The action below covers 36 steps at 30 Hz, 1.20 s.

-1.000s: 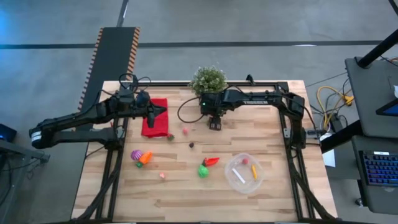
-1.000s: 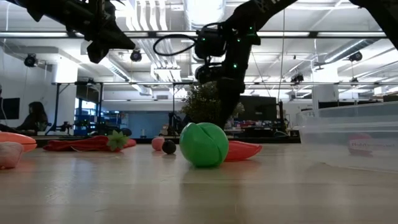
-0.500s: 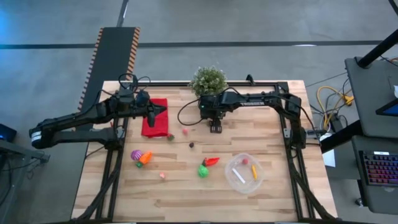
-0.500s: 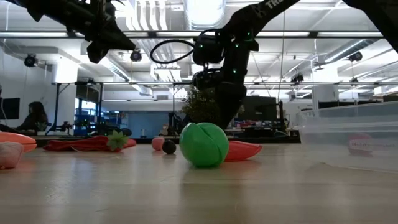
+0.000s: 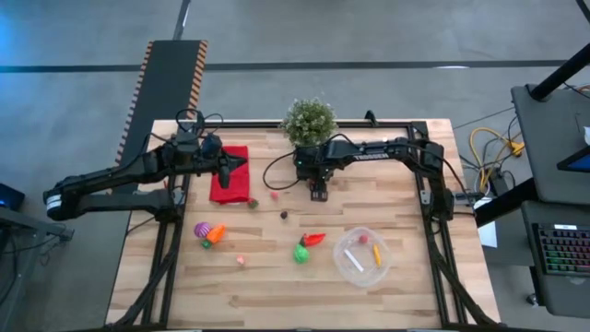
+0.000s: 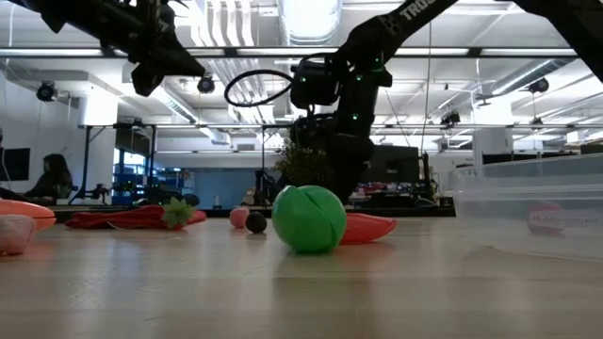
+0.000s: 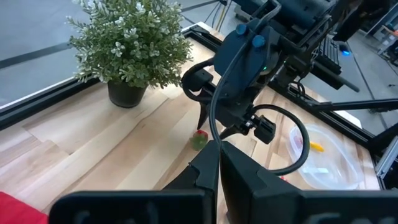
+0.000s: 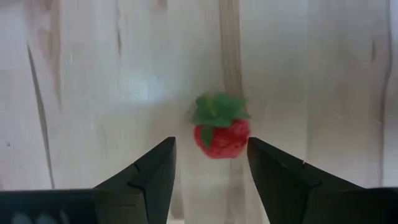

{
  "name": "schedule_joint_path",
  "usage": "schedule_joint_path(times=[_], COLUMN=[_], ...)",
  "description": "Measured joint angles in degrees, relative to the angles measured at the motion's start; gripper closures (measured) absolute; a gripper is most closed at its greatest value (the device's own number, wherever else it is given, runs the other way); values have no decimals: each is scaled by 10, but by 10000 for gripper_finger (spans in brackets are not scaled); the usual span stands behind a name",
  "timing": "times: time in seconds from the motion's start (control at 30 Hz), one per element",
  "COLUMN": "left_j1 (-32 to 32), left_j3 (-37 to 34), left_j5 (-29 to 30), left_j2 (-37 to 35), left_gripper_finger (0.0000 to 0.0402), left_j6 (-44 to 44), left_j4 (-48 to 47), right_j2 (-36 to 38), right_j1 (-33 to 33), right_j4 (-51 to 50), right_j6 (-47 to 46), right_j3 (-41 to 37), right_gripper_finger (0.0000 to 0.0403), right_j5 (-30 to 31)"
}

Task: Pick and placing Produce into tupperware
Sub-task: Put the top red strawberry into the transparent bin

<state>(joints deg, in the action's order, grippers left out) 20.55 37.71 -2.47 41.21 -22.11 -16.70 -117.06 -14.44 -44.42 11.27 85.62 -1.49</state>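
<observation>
We see bright ceiling lights (image 6: 306, 19) flaring at the low view's top; the near counter (image 6: 283, 292) is blurred.

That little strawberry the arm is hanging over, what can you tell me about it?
The strawberry is a small red toy with a green leafy cap, looking like glossy plastic. It lies on the pale wooden table, not far from the potted plant. The right gripper sits just above it, open, one dark finger on either side. Nothing grips it yet; only the table touches it.
</observation>
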Motion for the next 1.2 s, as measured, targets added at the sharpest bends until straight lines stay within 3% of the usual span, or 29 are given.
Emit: schedule_joint_path(times=[0.67,1.2], left_j1=[0,0], left_j3=[-5,-6], left_j5=[13,13], left_j2=[0,0], left_gripper_finger=[402,402], left_j6=[0,0], left_j4=[0,1], right_j2=[-27,-24], right_j1=[11,10], right_j4=[15,4], right_j6=[-2,-30], right_j3=[0,6], right_gripper_finger=[215,288], right_j5=[-1,31])
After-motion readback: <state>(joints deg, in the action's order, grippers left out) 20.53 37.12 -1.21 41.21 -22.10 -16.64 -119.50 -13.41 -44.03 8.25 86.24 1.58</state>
